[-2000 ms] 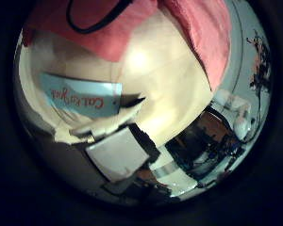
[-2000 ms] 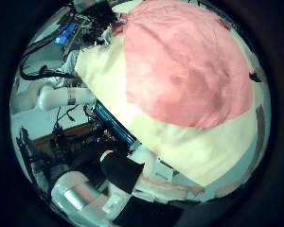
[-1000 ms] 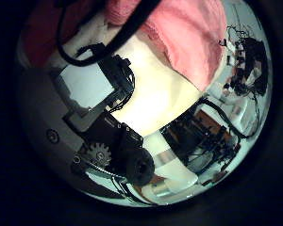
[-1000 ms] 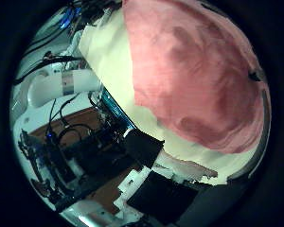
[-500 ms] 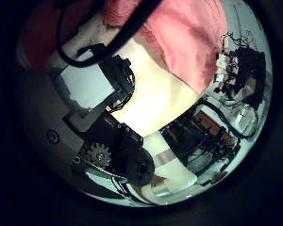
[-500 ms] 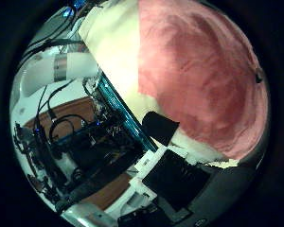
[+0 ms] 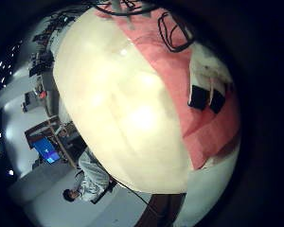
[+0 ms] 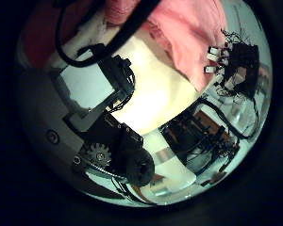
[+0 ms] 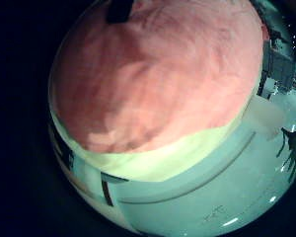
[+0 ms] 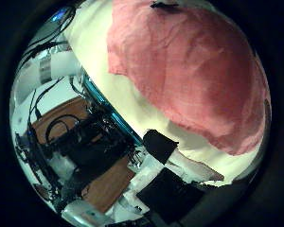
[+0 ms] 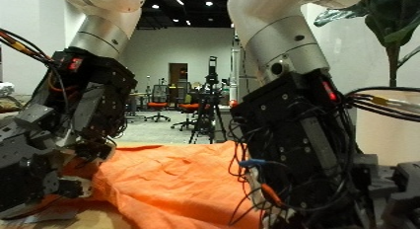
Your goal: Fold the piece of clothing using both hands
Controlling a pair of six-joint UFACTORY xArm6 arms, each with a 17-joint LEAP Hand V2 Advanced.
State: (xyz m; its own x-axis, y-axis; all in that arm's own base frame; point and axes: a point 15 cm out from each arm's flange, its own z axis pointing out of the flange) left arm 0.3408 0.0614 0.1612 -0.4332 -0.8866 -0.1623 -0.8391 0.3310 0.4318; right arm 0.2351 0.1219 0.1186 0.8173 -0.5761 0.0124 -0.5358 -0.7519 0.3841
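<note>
Outside view: an orange piece of clothing [image 11: 171,185] is seen spread in soft folds on the table, between the two arms that hang from above. The left hand [image 11: 52,155] is set low at one edge of the cloth; its lower parts are seen touching the fabric, but whether its fingers are curled or straight cannot be told. The right hand [image 11: 309,155] is set at the opposite edge, close to the camera; its fingers are hidden low behind its body, and their state cannot be told.

Left little finger side palm view: the cloth [image 7: 194,90] is shown lying along one side of the pale table [image 7: 114,104], with black and white finger parts [image 7: 206,96] resting on the fabric.

Left thumb side palm view: the cloth [image 8: 189,33] is shown beyond the hand's own black and white body [image 8: 94,104]; another hand [image 8: 238,64] is seen past the cloth's far edge.

Right little finger side palm view: the cloth [image 9: 153,74] is shown filling most of the frame, close under the palm, wrinkled, with a strip of table [image 9: 178,158] at its edge.

Right thumb side palm view: the cloth [image 10: 185,66] is shown flat on the table [image 10: 90,47], one corner near the table's rim; a dark finger part [image 10: 161,147] is seen just off the cloth's edge.
</note>
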